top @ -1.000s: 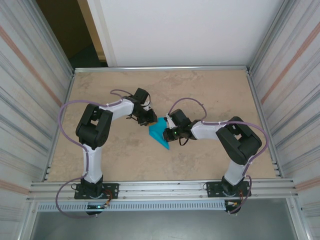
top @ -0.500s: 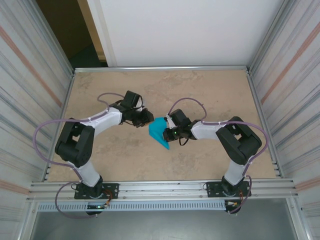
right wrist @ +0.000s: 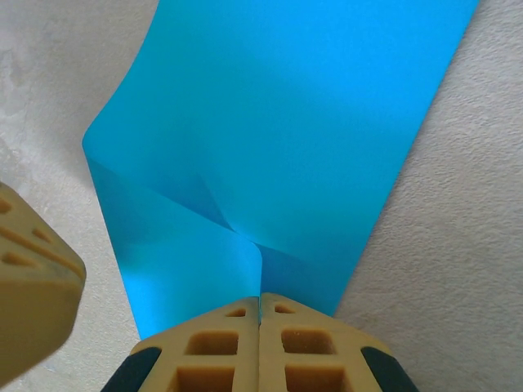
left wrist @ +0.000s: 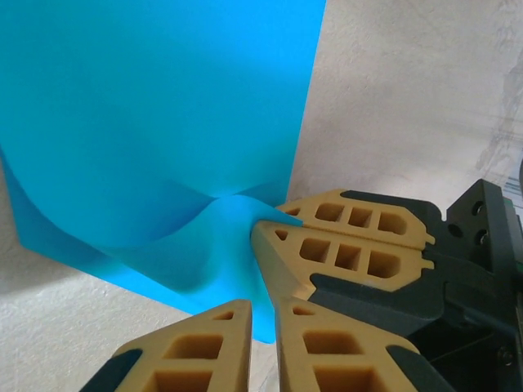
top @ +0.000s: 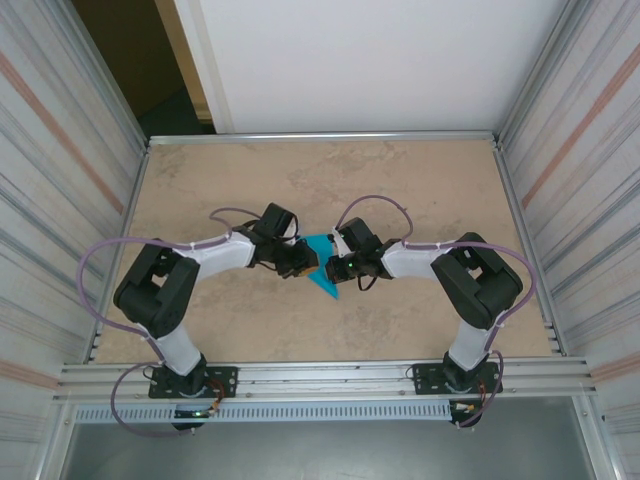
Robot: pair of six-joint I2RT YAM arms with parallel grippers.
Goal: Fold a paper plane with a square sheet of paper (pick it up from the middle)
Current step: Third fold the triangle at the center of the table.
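The teal sheet of paper, folded to a pointed paper plane shape, lies at the table's middle between both grippers. My right gripper is shut on a raised ridge of the sheet, its fingertips meeting at the fold. My left gripper stands at the sheet's left edge. In the left wrist view its jaws are a narrow gap apart, with the paper's corner showing in the gap. The right gripper's fingers pinch the ridge just ahead. One left finger shows beside the sheet.
The beige tabletop is ringed by a metal frame and ribbed side walls. A rail carrying both arm bases runs along the near edge. Purple cables loop off each arm.
My left arm drew back, then swung nearer and right, bringing its gripper against the sheet's left edge with jaws narrowing. The right gripper and the sheet stayed put.
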